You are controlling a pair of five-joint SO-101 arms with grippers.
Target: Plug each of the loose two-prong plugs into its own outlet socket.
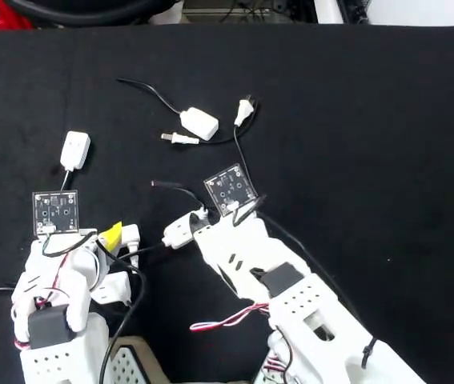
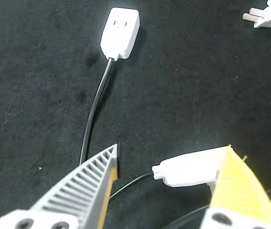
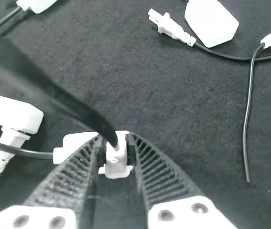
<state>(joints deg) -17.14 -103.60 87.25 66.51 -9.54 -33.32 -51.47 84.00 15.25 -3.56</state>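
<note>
Closest to you, right gripper (image 3: 115,138) is pinched tight on a white plug (image 3: 115,164), w/ its black cord (image 3: 54,93) running over the fingers. Cord drag could twist it crooked imo. Left gripper (image 2: 171,149) is spread wide, gripping nothing. A socket with a plug (image 2: 190,169) already in it lies behind its yellow finger (image 2: 235,186), so you might knock it away. Farther out, the socket (image 2: 120,32) looks loose & prob slides if pushed.

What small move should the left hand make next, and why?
Probably reach for a loose plug. The left hand is open, and the white socket lying behind the yellow finger already has a plug in it. The white socket ahead has both slots empty, so a firm hold on a loose plug seems to come first.
</note>
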